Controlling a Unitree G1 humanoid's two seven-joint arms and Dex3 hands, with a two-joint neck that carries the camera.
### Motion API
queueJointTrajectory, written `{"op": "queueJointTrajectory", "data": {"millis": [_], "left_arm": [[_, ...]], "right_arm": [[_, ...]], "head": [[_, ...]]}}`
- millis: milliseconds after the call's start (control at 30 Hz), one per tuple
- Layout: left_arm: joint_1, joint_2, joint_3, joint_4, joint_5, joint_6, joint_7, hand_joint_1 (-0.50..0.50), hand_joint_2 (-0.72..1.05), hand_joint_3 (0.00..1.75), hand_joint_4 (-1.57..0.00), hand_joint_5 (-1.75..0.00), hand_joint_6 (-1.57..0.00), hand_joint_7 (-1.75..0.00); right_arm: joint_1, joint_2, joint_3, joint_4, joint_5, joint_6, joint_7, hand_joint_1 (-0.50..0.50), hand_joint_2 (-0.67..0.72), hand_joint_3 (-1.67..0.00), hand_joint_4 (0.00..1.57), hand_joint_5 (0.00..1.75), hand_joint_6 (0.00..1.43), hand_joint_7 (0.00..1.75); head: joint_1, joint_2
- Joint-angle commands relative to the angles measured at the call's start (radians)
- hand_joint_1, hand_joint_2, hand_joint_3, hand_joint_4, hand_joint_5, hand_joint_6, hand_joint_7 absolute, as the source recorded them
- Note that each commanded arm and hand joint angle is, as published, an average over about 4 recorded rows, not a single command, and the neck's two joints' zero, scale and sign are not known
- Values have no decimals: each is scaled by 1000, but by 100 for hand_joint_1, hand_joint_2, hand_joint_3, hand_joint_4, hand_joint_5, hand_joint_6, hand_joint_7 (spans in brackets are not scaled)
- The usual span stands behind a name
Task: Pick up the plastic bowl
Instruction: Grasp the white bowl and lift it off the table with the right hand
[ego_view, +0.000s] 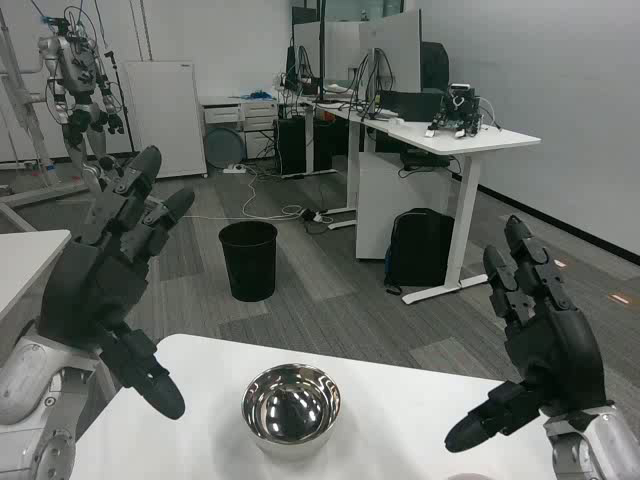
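Bowl (291, 408): on table (400, 420), right of centre, only its rim in view. Left hand (105, 285) and right hand (540, 345): spread, empty, raised either side; right nearer.

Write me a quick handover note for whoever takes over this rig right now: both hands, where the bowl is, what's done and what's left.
Left robot hand: raised above the table's left edge, fingers spread, holding nothing.
Right robot hand: raised at the right of the table, fingers apart, holding nothing.
Bowl: pale pinkish, on the white table, right of centre, only its rim in view; neither hand touches it.
Done: nothing yet; the bowl is not grasped.
Left: bring a hand down to the bowl, grip it and lift it off the table.
Beyond the table stand a black bin and desks.
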Motion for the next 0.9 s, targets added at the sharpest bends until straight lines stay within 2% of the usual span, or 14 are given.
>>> {"op": "queueJointTrajectory", "data": {"millis": [33, 67, 100, 200, 433, 533, 767, 900], "left_arm": [[-378, 119, -694, 693, -286, -696, 547, -50, -72, 9, -9, 0, 0, 0], [-378, 119, -694, 693, -286, -696, 547, -50, -72, 9, -8, 0, 0, 0], [-378, 119, -694, 693, -286, -696, 546, -50, -72, 9, -8, 0, 0, 0], [-378, 119, -694, 693, -285, -696, 546, -50, -72, 9, -7, 0, 0, 0], [-375, 121, -692, 692, -287, -696, 546, -50, -72, 7, -7, -3, 0, 0], [-375, 122, -692, 691, -287, -696, 546, -50, -72, 9, -7, 0, 0, 0], [-371, 124, -689, 689, -290, -696, 546, -50, -72, 9, -7, 0, 0, 0], [-368, 127, -689, 688, -297, -695, 546, -50, -72, 4, -7, 0, 0, 0]], "right_arm": [[-33, -22, -202, -138, -168, -133, -161, -46, 72, 0, 0, 0, 0, 0], [-32, -22, -202, -137, -168, -133, -161, -46, 72, 0, 0, 0, 0, 0], [-32, -21, -202, -136, -168, -132, -160, -46, 72, 0, 0, 0, 0, 0], [-33, -21, -199, -135, -168, -132, -154, -44, 72, 0, 0, 0, 0, 0], [-33, -17, -193, -132, -168, -132, -152, -46, 72, 0, 0, 0, 0, 0], [-33, -16, -191, -131, -168, -132, -152, -43, 72, 0, 0, 0, 0, 0], [-33, -13, -186, -121, -168, -132, -152, -46, 72, 0, 0, 0, 0, 0], [-33, -11, -184, -114, -168, -132, -152, -43, 72, 0, 0, 0, 0, 0]], "head": [[-157, -64], [-142, -58], [-94, -39], [-90, -38], [-80, -54], [-79, -57], [-74, -63], [-72, -69]]}}
